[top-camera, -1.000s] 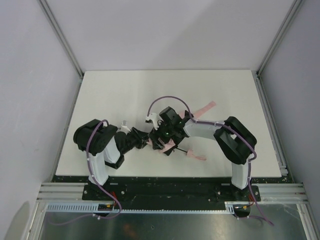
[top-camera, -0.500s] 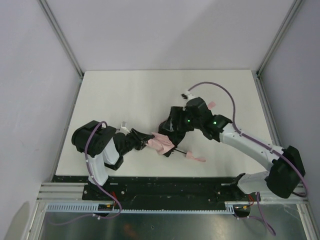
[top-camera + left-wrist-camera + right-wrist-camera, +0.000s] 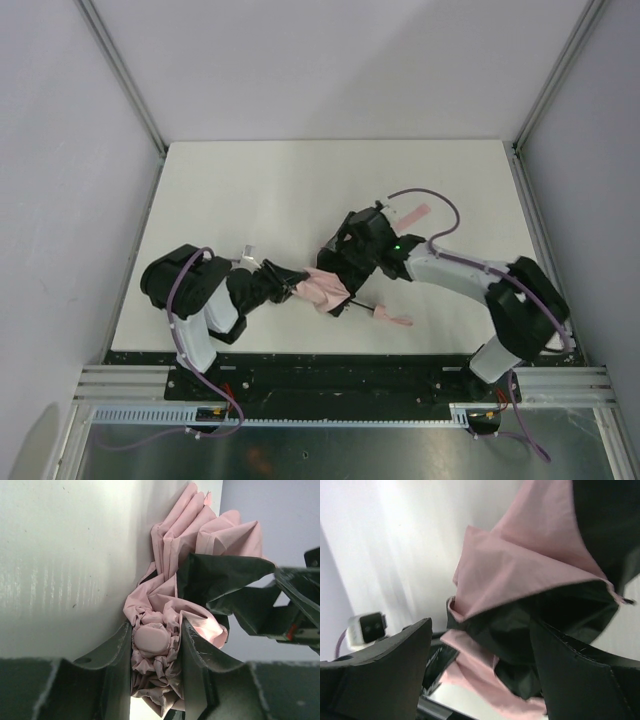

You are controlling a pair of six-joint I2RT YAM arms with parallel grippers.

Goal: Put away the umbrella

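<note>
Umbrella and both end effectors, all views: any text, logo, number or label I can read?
None readable: the umbrella is plain pink fabric with no print, and neither the left end effector nor the right end effector shows a label. The green light on the right arm carries no text.

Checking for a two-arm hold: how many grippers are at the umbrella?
2. The left gripper is shut on the umbrella at its bunched pink end; the right gripper, open, straddles its folds.
</note>
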